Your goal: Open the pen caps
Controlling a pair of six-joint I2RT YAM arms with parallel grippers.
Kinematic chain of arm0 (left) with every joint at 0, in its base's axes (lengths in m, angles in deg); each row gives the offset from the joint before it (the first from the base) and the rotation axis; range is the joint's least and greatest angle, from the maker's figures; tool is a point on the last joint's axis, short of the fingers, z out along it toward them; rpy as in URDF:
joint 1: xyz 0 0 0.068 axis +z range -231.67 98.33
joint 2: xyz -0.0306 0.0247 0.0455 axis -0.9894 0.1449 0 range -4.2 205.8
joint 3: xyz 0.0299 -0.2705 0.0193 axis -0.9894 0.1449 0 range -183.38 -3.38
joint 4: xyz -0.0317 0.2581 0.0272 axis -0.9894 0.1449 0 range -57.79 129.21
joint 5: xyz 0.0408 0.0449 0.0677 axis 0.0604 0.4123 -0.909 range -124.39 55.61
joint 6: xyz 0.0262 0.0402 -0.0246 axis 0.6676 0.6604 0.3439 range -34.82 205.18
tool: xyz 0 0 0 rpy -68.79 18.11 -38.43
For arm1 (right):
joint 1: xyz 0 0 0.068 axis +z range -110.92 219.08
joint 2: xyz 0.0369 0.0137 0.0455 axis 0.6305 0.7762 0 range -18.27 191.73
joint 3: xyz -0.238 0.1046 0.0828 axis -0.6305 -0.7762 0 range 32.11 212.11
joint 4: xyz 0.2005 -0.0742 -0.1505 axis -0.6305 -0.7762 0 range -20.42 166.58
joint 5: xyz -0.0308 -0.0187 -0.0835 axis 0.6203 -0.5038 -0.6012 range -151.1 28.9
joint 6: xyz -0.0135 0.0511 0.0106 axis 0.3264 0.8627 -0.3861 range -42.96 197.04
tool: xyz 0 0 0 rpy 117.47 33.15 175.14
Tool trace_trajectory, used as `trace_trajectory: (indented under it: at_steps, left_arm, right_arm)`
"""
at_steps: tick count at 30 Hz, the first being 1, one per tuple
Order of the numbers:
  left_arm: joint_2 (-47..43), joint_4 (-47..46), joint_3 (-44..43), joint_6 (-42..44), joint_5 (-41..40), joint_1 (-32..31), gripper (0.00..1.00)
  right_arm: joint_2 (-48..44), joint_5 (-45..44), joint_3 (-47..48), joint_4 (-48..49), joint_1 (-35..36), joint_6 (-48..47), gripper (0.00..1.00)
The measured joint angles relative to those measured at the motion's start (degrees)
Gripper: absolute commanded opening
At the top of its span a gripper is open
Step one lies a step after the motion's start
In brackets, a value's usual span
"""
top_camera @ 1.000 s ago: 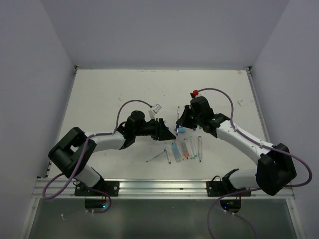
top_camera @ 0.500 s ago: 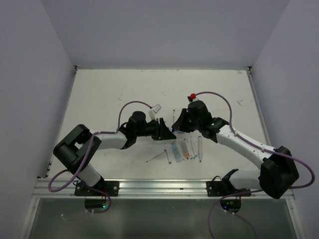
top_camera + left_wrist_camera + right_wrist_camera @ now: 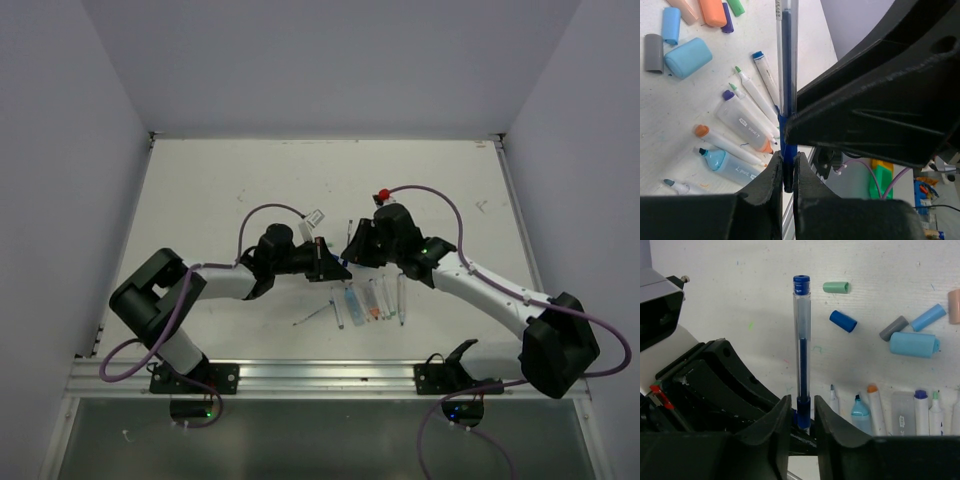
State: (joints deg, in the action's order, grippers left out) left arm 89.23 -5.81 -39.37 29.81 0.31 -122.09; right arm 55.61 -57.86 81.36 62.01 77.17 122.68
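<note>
Pinching the blue pen [image 3: 801, 340] is the left claw [image 3: 788, 162]; the right claw [image 3: 801, 402] flanks it, grip unclear.

White worktop [image 3: 220, 200], faintly scuffed. Lower centre from above: uncapped pens [image 3: 372, 300] lie in a row, with a thin pen [image 3: 313, 315] apart to their left. Upper right at the right wrist, loose: green cap [image 3: 835, 287], dark blue cap [image 3: 843, 321], grey cap [image 3: 893, 328], slim light blue cap [image 3: 929, 317], fat light blue cap [image 3: 914, 345].
</note>
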Motion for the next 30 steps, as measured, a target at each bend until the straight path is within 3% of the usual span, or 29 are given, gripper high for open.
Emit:
trace_trajectory:
  at_steps: [2,5,6,9,16,23,26,30]
  left_arm:
    - [0.00,-0.02,0.11,0.07,0.00,0.00,0.00]
    - [0.00,0.07,0.24,0.26,0.00,0.00,0.00]
    - [0.00,0.07,0.24,0.39,0.00,-0.02,0.00]
    - [0.02,0.83,0.31,0.57,-0.35,-0.11,0.00]
    - [-1.03,2.97,0.98,2.45,-2.82,-0.22,0.00]
    - [-16.72,8.46,4.90,9.29,-23.76,-4.28,0.00]
    - [-23.17,8.50,8.22,11.21,-28.57,-5.35,0.00]
    - [-27.85,7.43,13.11,12.57,-29.81,-5.46,0.00]
  right_arm:
    - [0.31,0.35,0.09,0.07,0.15,-0.28,0.37]
    - [2.54,1.16,0.55,0.57,0.20,-0.72,0.34]
    - [3.45,1.44,0.61,0.83,0.31,-0.76,0.31]
    - [5.86,2.34,0.79,1.88,0.76,-0.87,0.00]
    - [8.11,-1.73,3.34,-0.31,2.01,-0.74,0.00]
    - [12.76,-10.73,19.69,-12.70,6.10,-1.36,0.00]
    - [13.16,-6.82,22.21,-12.81,6.78,-2.95,0.00]
    - [14.73,5.60,20.46,-8.35,4.76,-3.91,0.00]
